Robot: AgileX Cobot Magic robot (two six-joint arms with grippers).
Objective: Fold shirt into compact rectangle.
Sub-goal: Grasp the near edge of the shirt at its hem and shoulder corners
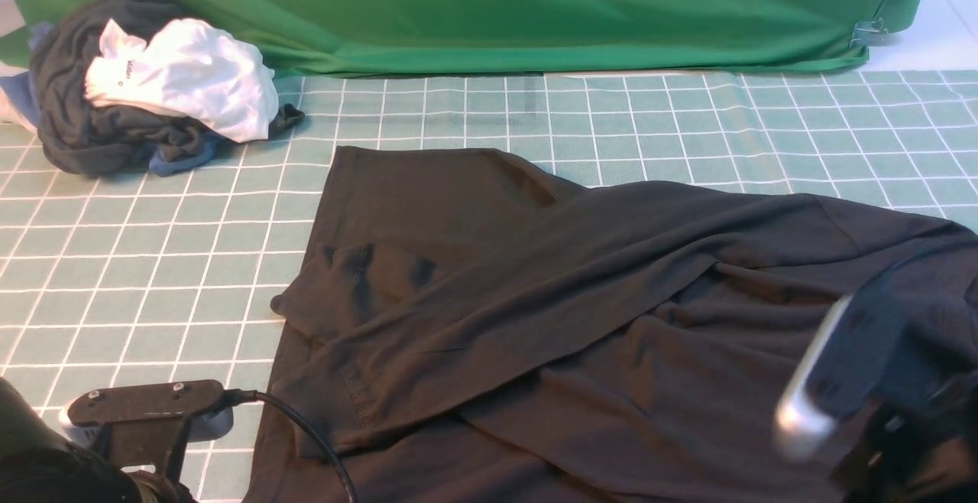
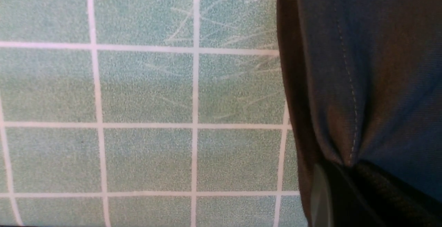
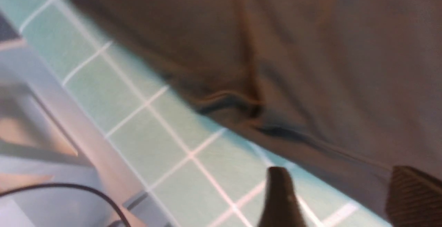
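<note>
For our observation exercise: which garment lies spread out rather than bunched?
The dark brown-black shirt, spread over the mat; the white shirt and dark grey garment sit bunched together far left.

We are seeing the shirt [image 1: 535, 274] as soft, matt knit cloth, with pale stitching along its hem. The mat [image 1: 153, 274] under it is looking like matt, finely grainy plastic, scratched in places. We are reading the backdrop [image 1: 497, 6] as smooth green cloth with a slight sheen. On the right gripper [image 3: 338, 171], the fingers [image 3: 281, 199] are looking like dark matt plastic, one of them ribbed. The white shirt [image 1: 191, 75] is showing as thin, smooth cloth.
</note>
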